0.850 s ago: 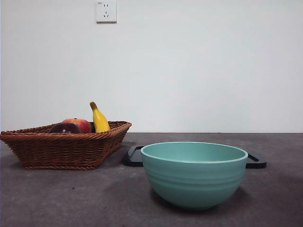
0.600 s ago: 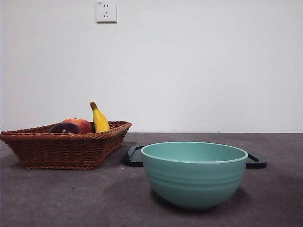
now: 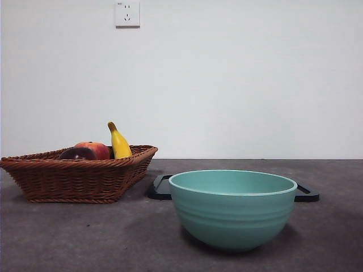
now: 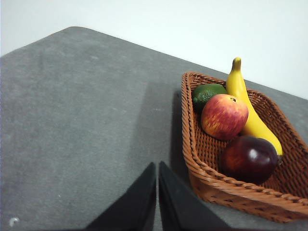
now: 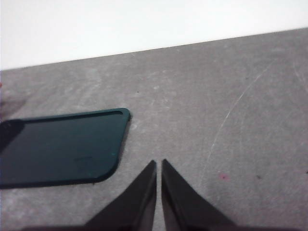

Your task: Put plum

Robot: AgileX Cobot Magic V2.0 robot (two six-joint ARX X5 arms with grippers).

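Plum (image 4: 249, 159) is lying in the near corner of the basket (image 4: 192, 144) as the left wrist view shows it, touching the banana (image 4: 248, 103) and sitting just beside the red fruit (image 4: 224, 116); a green fruit (image 4: 207, 93) is lying beyond the red one, against the basket wall. In the front view the basket (image 3: 79, 178) is standing at the left of the bench (image 3: 85, 238), and only the dark top of the plum (image 3: 77, 153) is showing above the rim, with the red fruit (image 3: 96, 148) just behind it and the banana (image 3: 118, 141) leaning upward to their right.

Right of the basket, a black tray (image 3: 160, 188) is lying flat on the bench, largely hidden by the teal bowl (image 3: 232, 209), which is standing nearest the camera; the tray's far end is showing past the bowl's right side. A white wall socket (image 3: 127, 13) is sitting high on the wall above the basket.

Left end effector (image 4: 157, 192) is hanging over bare bench just beside the basket, apart from the plum, its jaws pressed narrow with only a slit between them and gripping nothing. Right end effector (image 5: 158, 190) is hanging over bare bench near a rounded corner of the tray (image 5: 57, 147), its jaws likewise drawn narrow and carrying nothing. Neither arm is appearing in the front view.
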